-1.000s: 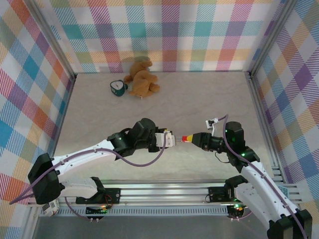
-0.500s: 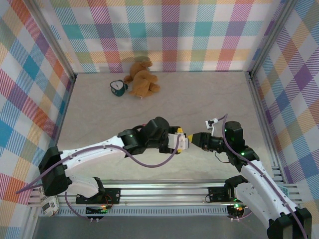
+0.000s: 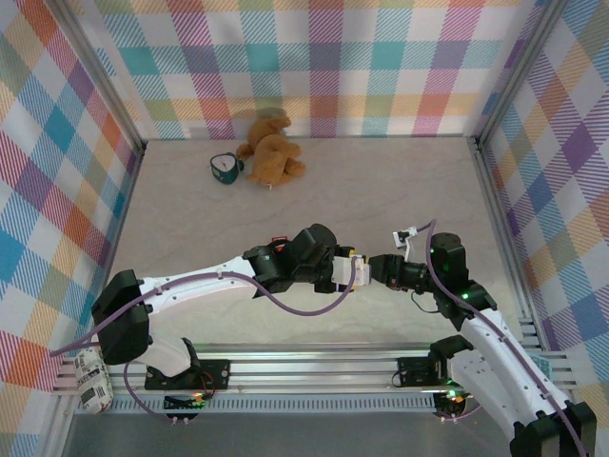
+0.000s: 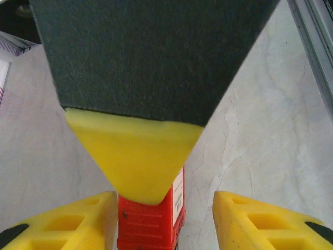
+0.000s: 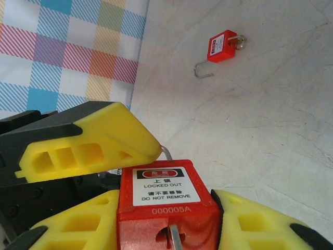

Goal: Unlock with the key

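Key in red padlock, tight in right gripper; left gripper half-open around padlock

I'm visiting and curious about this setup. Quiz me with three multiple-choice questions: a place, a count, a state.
1. Where is the teddy? A by the back wall; B between the grippers; C on a rail.
2. How many red padlocks? A one; B two; C four.
3. The right gripper is: A open, empty; B shut on a padlock; C shut on the teddy.
Answers: 1 A, it lies at the plaid wall's foot. 2 B, one held, a second padlock on the table. 3 B, its fingers clamp the padlock.
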Action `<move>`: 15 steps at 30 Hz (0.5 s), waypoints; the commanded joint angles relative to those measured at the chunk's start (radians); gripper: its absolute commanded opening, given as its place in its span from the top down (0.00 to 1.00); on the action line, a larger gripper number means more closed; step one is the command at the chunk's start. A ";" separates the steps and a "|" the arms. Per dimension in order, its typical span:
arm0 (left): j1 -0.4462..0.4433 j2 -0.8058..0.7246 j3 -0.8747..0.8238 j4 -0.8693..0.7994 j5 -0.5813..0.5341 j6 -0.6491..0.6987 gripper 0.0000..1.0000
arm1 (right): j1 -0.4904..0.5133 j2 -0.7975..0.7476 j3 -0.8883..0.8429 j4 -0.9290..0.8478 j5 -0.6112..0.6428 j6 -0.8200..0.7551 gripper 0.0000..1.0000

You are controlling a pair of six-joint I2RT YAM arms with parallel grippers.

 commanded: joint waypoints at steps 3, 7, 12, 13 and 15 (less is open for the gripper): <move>-0.005 0.006 0.024 0.034 0.039 -0.019 0.60 | 0.001 0.004 0.005 0.045 -0.019 -0.020 0.76; -0.004 0.014 0.019 0.031 0.040 -0.025 0.72 | 0.000 -0.003 0.001 0.040 -0.015 -0.023 0.76; -0.005 0.016 0.013 0.034 0.034 -0.033 0.85 | -0.001 -0.018 -0.004 0.040 -0.002 -0.011 0.75; -0.005 0.017 0.010 0.036 0.029 -0.035 0.85 | 0.000 -0.019 -0.003 0.045 -0.003 -0.007 0.75; -0.006 0.015 0.004 0.038 0.022 -0.038 0.87 | 0.001 -0.022 -0.001 0.052 -0.001 0.001 0.75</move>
